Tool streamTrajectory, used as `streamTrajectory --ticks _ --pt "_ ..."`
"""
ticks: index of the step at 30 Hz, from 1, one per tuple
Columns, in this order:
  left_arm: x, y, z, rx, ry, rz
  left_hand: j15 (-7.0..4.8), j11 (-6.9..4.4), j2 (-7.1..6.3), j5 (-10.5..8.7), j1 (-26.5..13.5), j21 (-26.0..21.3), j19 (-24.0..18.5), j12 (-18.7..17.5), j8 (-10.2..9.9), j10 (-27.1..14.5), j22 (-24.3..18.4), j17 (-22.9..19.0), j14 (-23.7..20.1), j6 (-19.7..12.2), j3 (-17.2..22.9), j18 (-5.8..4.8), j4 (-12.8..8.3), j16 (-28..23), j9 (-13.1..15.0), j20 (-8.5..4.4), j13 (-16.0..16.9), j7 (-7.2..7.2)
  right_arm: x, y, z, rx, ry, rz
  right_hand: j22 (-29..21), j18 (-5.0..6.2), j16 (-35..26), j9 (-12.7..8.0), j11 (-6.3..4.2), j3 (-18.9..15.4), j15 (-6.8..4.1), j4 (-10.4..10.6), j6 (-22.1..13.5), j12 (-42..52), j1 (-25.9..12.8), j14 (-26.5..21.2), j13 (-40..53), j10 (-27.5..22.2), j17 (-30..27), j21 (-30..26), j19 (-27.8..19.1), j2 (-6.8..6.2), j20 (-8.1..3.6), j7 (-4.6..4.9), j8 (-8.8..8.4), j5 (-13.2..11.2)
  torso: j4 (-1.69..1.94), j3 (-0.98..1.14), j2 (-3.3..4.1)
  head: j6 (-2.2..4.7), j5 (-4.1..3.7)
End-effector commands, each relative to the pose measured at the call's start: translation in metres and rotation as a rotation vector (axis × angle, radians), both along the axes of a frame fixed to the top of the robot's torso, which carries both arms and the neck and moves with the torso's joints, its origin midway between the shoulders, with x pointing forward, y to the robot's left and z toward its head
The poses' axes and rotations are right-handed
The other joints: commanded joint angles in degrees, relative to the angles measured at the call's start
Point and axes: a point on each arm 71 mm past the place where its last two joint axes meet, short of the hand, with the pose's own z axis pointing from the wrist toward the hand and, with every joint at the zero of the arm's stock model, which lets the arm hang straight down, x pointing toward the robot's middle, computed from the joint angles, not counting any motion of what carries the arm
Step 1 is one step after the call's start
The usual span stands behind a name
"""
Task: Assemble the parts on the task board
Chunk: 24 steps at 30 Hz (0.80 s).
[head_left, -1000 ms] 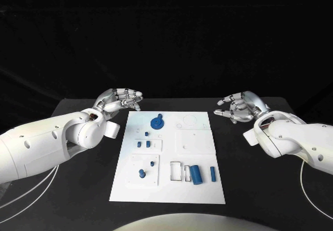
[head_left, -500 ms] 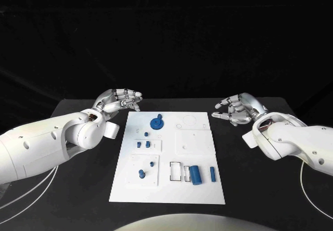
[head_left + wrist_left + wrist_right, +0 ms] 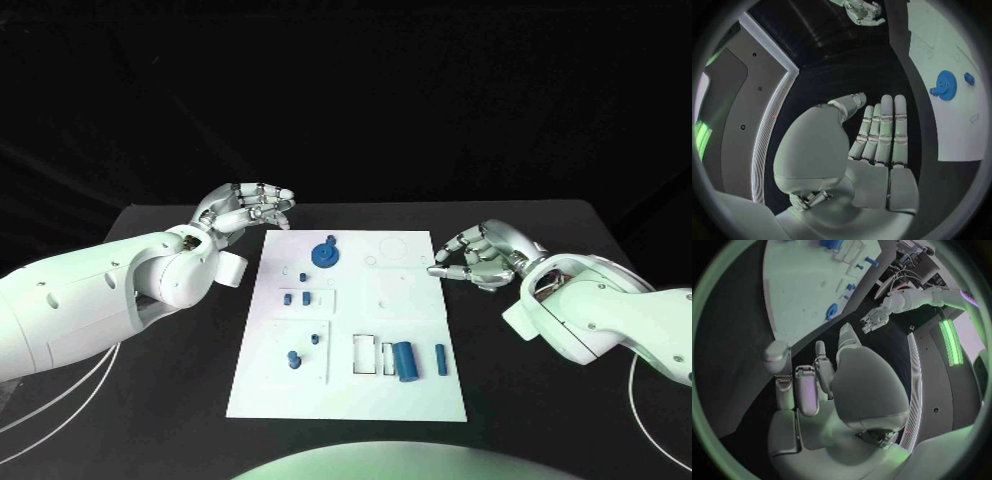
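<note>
moved: right hand [image 3: 480, 257] came to task board [image 3: 418, 390] edge — reach starting
hands: right and left hand [image 3: 248, 209] both curled, empty

The task board [image 3: 411, 390] is laid in the middle of the desk [image 3: 548, 440]. The gear part [image 3: 327, 256] is seen at the board's upper left, small parts [image 3: 294, 298] are set below it, and further ones [image 3: 296, 358] at lower left. A cylinder part [image 3: 408, 360] is found at lower right. The left hand [image 3: 248, 209] is placed at the board's upper left corner, the right hand [image 3: 476, 254] at its right edge.
</note>
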Motion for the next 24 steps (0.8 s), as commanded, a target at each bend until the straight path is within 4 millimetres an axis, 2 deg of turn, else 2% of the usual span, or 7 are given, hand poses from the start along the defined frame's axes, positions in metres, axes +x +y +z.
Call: streamTrajectory --ticks 1,11,24 --pt "0.000 -0.002 0.001 -0.015 -0.007 -0.011 -0.29 -0.04 0.38 -0.01 -0.02 -0.28 -0.17 0.34 0.18 0.27 -0.05 -0.06 0.03 0.10 -0.23 0.70 -0.02 -0.20 -0.06 -0.11 -0.06 1.34 -0.011 0.002 -0.007 -0.089 0.081 -0.011 0.73 -0.59 0.44 0.20 -0.42 -0.95 -0.44 0.02 0.70 0.84 -0.98 3.81 2.14 0.31 2.67 1.16 0.61 -0.08 -0.09 -0.03 0.53 -0.32 -0.05 -0.06 -0.07 -0.24 -0.12" --pt "0.000 -0.002 0.001 -0.016 -0.005 -0.014 -0.30 -0.05 0.40 0.00 0.01 -0.39 -0.12 0.32 0.25 0.29 -0.13 -0.13 0.08 0.14 -0.25 0.70 -0.04 -0.34 -0.11 -0.12 -0.10 1.33 -0.039 0.018 -0.024 -0.125 0.182 0.003 2.03 -0.93 1.14 0.68 -0.82 -2.37 -0.75 0.12 1.54 2.54 -3.07 4.12 3.40 1.17 4.19 3.25 1.45 0.09 -0.38 -0.49 1.48 -0.24 0.02 -0.06 -0.02 -0.87 -0.22" --pt "-0.001 -0.002 0.001 -0.016 -0.003 -0.017 -0.30 -0.05 0.40 0.00 0.01 -0.39 -0.12 0.32 0.25 0.29 -0.13 -0.13 0.08 0.14 -0.25 0.70 -0.04 -0.34 -0.11 -0.12 -0.10 1.33 -0.053 0.033 -0.041 -0.164 0.209 0.038 2.06 -0.90 1.17 0.82 -0.92 -2.69 -0.84 0.11 1.76 2.61 -3.48 4.12 3.45 1.21 4.22 3.14 1.42 -0.26 -0.45 -0.61 1.75 -0.22 0.00 -0.02 0.06 -1.27 -0.30"
